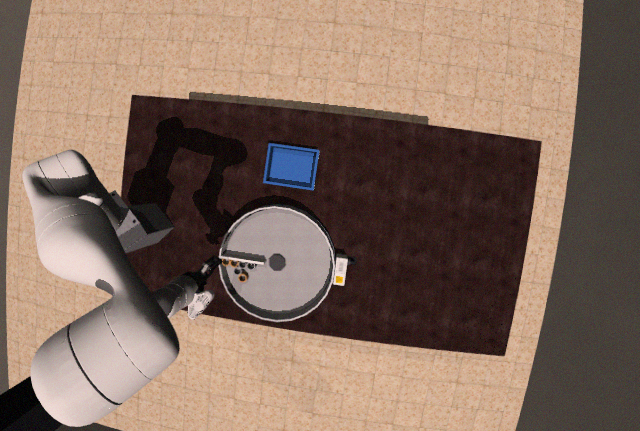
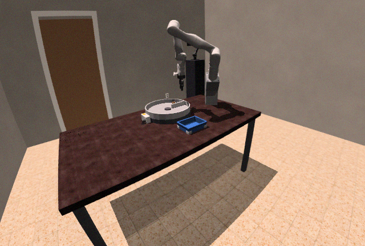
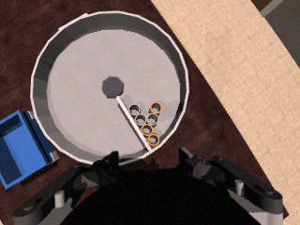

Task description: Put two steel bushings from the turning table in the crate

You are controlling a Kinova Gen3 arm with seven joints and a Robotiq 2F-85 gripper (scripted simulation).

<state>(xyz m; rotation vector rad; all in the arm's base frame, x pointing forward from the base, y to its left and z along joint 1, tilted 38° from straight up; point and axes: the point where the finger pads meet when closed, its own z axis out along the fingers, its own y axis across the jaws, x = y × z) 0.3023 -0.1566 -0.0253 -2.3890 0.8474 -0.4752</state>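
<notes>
My claw (image 2: 181, 86) hangs wide open and empty above the turning table's (image 3: 39, 66) rim. Steel bushings (image 3: 134, 110) cluster against its white divider (image 3: 132, 122). Beyond on the dark worktop (image 2: 124, 152): the blue crate (image 2: 191, 124), grey walls, brown door (image 2: 73, 72).

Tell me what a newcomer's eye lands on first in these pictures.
The round grey turning table with its white rim, sitting on the dark brown table, draws the eye first. Next comes the small cluster of steel and orange bushings bunched against the white divider bar on the disc. The bright blue crate just beside the turning table holds nothing, and the white arm hangs over the disc's edge with the gripper and its jaws open.
</notes>
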